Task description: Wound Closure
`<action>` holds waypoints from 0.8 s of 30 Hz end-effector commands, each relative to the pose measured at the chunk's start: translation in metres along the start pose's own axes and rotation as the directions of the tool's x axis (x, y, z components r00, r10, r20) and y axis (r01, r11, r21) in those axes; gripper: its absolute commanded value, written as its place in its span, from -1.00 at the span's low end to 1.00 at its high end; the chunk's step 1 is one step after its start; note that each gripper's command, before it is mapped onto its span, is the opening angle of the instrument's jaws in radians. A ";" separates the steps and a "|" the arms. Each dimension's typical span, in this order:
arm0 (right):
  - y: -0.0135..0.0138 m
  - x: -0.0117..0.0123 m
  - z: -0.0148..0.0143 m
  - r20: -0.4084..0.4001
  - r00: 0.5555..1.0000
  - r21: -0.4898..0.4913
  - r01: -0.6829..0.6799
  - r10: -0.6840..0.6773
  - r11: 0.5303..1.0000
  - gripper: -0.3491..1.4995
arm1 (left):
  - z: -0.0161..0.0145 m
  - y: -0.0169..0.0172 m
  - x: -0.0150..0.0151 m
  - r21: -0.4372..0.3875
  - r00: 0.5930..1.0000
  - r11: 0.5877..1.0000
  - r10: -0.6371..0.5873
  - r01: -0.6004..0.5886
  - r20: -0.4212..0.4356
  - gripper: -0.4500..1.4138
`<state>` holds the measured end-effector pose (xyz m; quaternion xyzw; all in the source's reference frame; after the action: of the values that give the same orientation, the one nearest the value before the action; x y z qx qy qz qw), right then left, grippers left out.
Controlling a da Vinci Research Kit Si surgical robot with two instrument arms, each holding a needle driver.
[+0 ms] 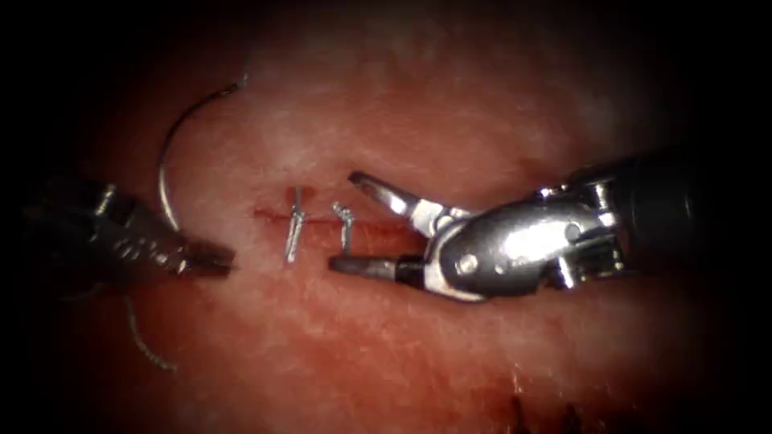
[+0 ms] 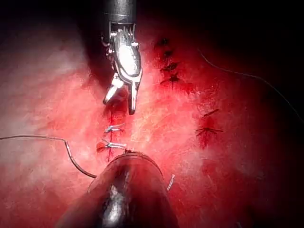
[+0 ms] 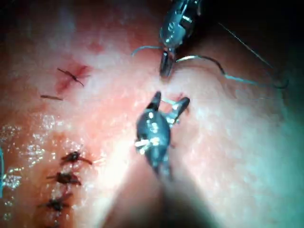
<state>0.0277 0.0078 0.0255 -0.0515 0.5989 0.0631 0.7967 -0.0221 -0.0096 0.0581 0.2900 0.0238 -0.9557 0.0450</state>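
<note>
Bench suturing practice on pork belly: the right needle driver (image 1: 354, 221), jaws spread wide and holding nothing, straddles the right end of the cut (image 1: 322, 217) in the tissue (image 1: 450, 96), one jaw above the cut and one below it. Two stitches (image 1: 295, 233) already cross the cut, their short pale thread ends standing up just left of those open jaws.

On the left side of the cut, the left needle driver (image 1: 211, 259) lies with its jaws clenched on the curved needle (image 1: 166, 165), gripping it at one end of its curve. The rest of the needle arcs up and away from the cut and sits wholly out of the tissue. The thread (image 1: 145, 341) trails off from the needle's far, upper end, well clear of the cut.

From the right wrist view the same layout holds: the open tool (image 3: 170, 103) sits over the stitches, the other tool (image 3: 166, 66) beyond it with thread (image 3: 228, 76) running off to one side.

By the look of things, the work stands between stitches, the cut's right end not yet closed. A further bite there would call for the needle's point to be squared up to the wound edge, with a grip farther back from the tip.
</note>
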 end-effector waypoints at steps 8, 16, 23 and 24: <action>0.0014 -0.0005 -0.0034 -0.037 0.949 0.008 -0.314 0.314 0.949 0.73 | -0.0007 -0.0009 0.0055 -0.013 0.948 1.000 -0.003 -0.001 -0.319 -1.00; 0.0012 -0.0026 -0.0049 -0.009 0.841 0.098 -0.538 0.541 0.837 0.22 | 0.0009 -0.0003 0.0110 -0.062 0.798 0.993 0.041 -0.098 -0.601 -1.00; 0.0021 -0.0027 -0.0053 -0.092 0.744 0.164 -0.644 0.661 0.747 0.20 | 0.0019 0.0003 0.0122 -0.134 0.670 0.984 -0.022 -0.117 -0.742 -1.00; 0.0022 -0.0027 -0.0053 -0.104 0.730 0.176 -0.654 0.675 0.735 0.20 | 0.0020 0.0003 0.0122 -0.139 0.655 0.983 -0.027 -0.120 -0.755 -1.00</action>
<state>0.0208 0.0102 0.0264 0.2135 0.6468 0.3038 0.6662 -0.0330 -0.0100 0.0527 0.6638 0.1215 -0.7336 0.0809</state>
